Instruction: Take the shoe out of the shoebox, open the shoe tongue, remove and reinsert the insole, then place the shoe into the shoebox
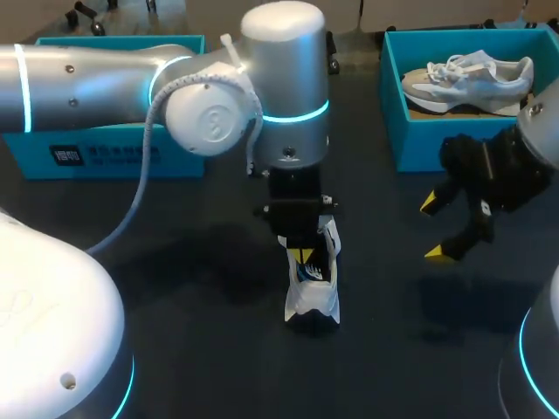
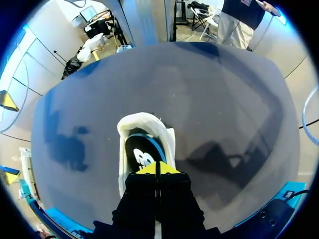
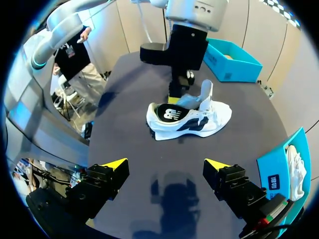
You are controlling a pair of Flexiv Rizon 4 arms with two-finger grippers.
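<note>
I am watching the shoe (image 1: 313, 284) sitting on the table (image 1: 192, 349). My left gripper (image 2: 156, 168) is pressing its tips together over the shoe's dark insole (image 2: 141, 155), which is showing a white logo. Only the right wrist view is showing the shoe's side. My right gripper (image 3: 165, 163) is hovering near the shoe, spread.
</note>
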